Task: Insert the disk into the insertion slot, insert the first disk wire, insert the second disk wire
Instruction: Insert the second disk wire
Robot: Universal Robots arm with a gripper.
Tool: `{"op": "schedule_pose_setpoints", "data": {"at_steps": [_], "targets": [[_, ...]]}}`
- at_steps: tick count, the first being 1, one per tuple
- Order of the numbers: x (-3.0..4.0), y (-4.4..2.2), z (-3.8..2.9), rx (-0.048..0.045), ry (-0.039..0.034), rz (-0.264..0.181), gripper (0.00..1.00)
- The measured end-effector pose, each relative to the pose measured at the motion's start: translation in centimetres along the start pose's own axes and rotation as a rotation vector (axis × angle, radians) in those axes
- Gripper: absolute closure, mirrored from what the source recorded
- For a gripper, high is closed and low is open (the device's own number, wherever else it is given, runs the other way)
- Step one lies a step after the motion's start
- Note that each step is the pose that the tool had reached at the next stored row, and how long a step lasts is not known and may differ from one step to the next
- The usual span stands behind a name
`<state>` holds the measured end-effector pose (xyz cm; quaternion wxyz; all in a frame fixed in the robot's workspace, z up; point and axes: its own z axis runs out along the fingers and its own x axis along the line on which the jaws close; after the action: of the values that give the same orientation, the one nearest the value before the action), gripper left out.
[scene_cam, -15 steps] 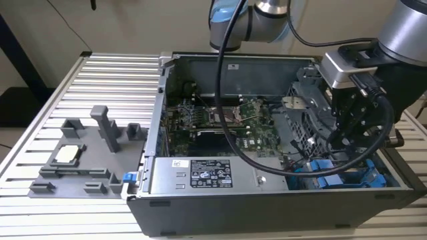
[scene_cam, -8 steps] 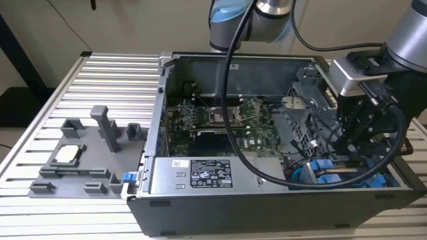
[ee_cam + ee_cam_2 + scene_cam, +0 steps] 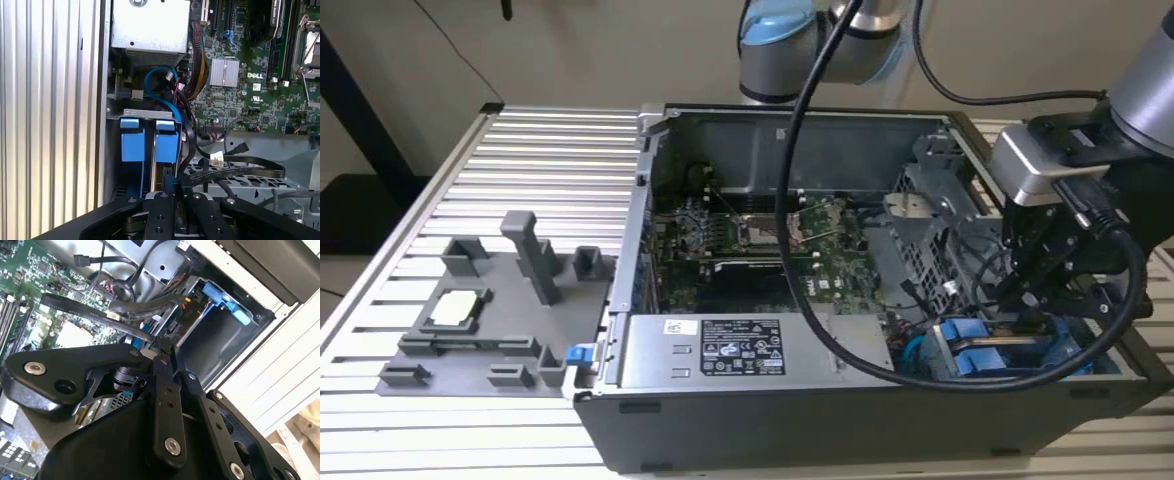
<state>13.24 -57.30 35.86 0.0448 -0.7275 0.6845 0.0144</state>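
Your black linkage gripper (image 3: 169, 187), fingers drawn together on something I can't make out, hangs over the blue-framed silver disk (image 3: 150, 140) in its slot; treat that as rigid, weighty and shock-sensitive, handled by its blue tabs.

Your worktop (image 3: 480, 150) is ribbed aluminium with a dull brushed sheen. On it, at nine o'clock from the computer case (image 3: 854, 420), sits a matt grey plastic fixture (image 3: 494, 330). The case itself is dark matt painted sheet metal, bare grey steel inside. At its front lies the power-supply box (image 3: 747, 350), dull silver metal with a white paper label. The motherboard (image 3: 240, 80) is glossy green laminate carrying a finned bright metal heatsink (image 3: 223, 72). The disk carrier tabs (image 3: 150, 140) are smooth blue plastic. The fingers (image 3: 165, 215) look like black anodised metal, semi-matt, with shiny screws.
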Motion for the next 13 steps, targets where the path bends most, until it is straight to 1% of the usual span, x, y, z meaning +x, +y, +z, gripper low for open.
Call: {"op": "schedule_pose_setpoints", "data": {"at_steps": [1, 2, 5, 12, 13], "targets": [[0.06, -0.07, 0.03, 0.0002, -0.0045, 0.0, 0.84], [0.13, -0.1, 0.05, 0.0003, -0.0059, 0.001, 0.84], [0.4, -0.14, 0.07, 0.0006, -0.0061, 0.006, 0.84], [1.42, -0.2, 0.1, -0.0001, -0.0059, 0.015, 0.84], [1.47, -0.25, 0.16, 0.0001, -0.0076, 0.016, 0.84]]}}
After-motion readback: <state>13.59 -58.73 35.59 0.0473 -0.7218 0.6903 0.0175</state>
